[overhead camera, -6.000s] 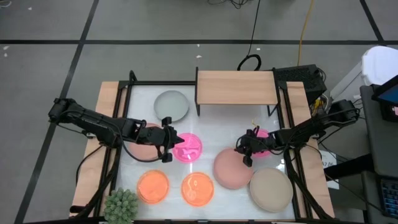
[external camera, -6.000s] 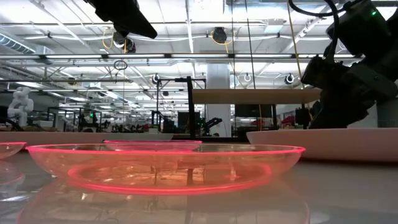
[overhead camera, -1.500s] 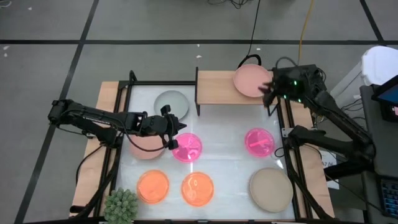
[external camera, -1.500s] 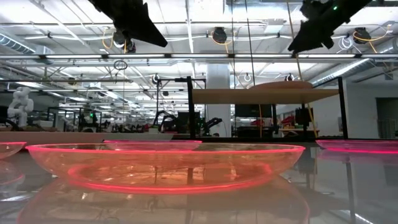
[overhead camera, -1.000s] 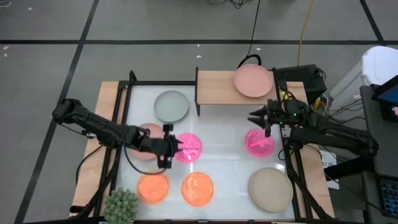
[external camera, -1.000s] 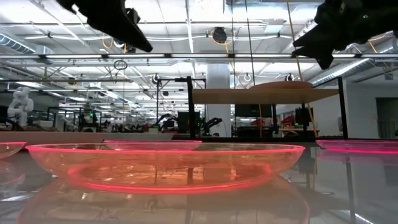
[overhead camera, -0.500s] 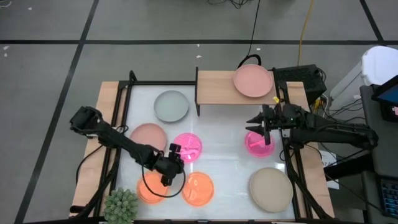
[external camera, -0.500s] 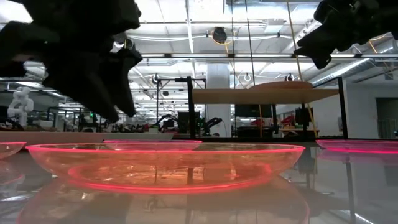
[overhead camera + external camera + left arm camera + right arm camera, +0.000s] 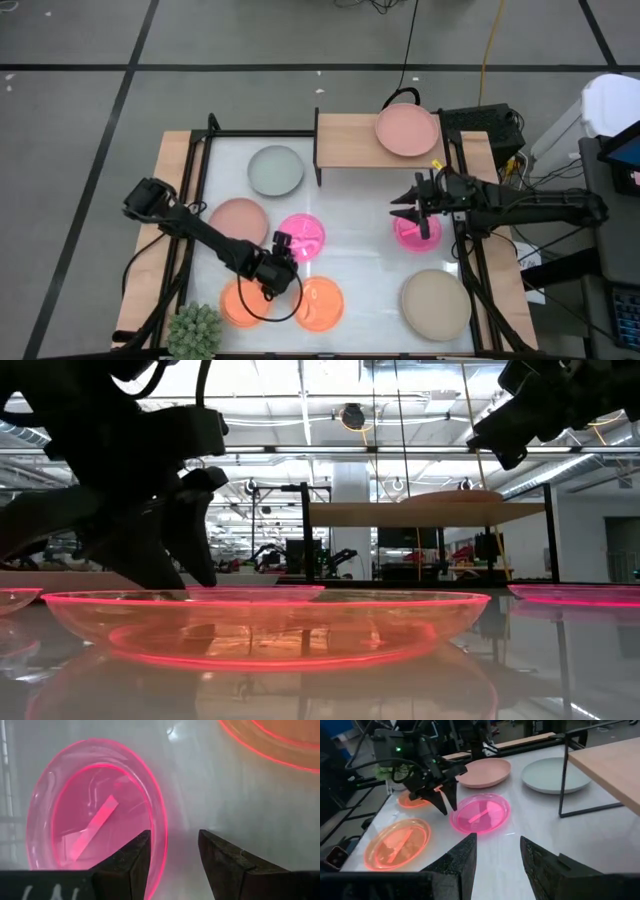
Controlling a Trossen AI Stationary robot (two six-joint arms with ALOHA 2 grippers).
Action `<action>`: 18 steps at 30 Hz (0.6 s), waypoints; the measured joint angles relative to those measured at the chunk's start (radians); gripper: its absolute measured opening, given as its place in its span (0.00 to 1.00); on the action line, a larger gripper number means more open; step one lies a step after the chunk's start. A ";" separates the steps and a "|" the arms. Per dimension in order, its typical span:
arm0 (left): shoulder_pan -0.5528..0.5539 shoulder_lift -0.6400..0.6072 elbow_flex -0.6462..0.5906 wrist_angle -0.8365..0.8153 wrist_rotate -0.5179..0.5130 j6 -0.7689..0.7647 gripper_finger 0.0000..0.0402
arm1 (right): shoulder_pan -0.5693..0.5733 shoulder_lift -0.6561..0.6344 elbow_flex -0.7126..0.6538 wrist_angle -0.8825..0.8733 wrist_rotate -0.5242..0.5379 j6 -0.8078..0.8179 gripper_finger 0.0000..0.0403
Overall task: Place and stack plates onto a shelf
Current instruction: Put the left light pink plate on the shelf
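Note:
My left gripper (image 9: 285, 262) is open and low over the table, at the near rim of the middle magenta plate (image 9: 300, 237); in the left wrist view one finger stands over the plate's inside and one outside it. My right gripper (image 9: 408, 205) hovers open and holds nothing, above the right magenta plate (image 9: 412, 232). A dusty-pink plate (image 9: 407, 130) lies flat on the wooden shelf (image 9: 350, 142) at the far edge. My left gripper slants down from the table's left side, and its open fingers (image 9: 135, 855) stand on either side of the magenta plate's near rim (image 9: 162, 845). The plate lies flat on the table. Whether a finger touches the rim I cannot tell.
On the table lie a grey-green plate (image 9: 275, 170), a dusty-pink plate (image 9: 238, 218), two orange plates (image 9: 240, 302) (image 9: 318, 303) near the front and a beige plate (image 9: 435, 305) at the near right. A spiky green plant (image 9: 195, 330) stands at the near left corner.
My left gripper has come down and toward the table's near edge, from above the dusty-pink and magenta plates to the magenta plate's near rim, tipping more steeply downward. My right gripper has risen and drifted a little toward the far edge above the right magenta plate. A dusty-pink plate has moved from the table onto the wooden shelf.

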 joint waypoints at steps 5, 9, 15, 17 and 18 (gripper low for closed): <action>-0.011 0.020 0.002 0.009 -0.014 0.030 0.33 | 0.012 -0.002 0.000 0.001 0.002 -0.003 0.33; -0.022 0.024 0.001 0.014 -0.044 0.035 0.20 | 0.012 -0.002 0.000 0.001 0.003 -0.001 0.33; -0.024 0.026 -0.001 0.010 -0.087 0.050 0.05 | 0.012 -0.002 0.000 0.000 0.002 0.000 0.33; -0.024 0.026 -0.001 0.010 -0.089 0.050 0.02 | 0.012 -0.008 0.000 0.000 0.001 0.000 0.33; -0.024 0.026 -0.001 0.010 -0.089 0.051 0.02 | 0.012 -0.011 0.000 0.000 0.001 -0.001 0.33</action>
